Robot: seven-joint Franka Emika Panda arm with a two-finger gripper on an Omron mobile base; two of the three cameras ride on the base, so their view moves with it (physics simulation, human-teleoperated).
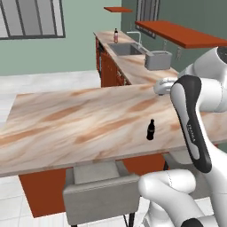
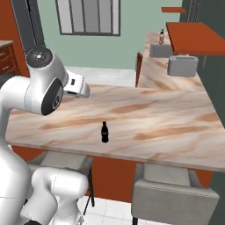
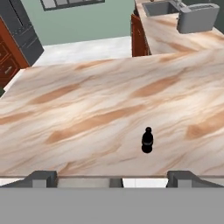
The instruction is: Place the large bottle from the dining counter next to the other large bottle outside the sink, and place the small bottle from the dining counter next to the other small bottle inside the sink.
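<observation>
Dining counter (image 3: pixel 87 109) bare around upright small bottle (image 3: pixel 147 141); toaster (image 3: pixel 197 17) far behind; pincer (image 3: pixel 112 177) wide, holding nothing.

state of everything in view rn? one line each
small bottle: upright on the dining counter, near its front edge, not held
gripper: open, fingers wide apart, above the counter's near edge, short of the bottle
bottle by the sink: upright on the far worktop, too small to identify
sink: contents can't be made out
toaster: on the worktop, nothing visible in it
</observation>
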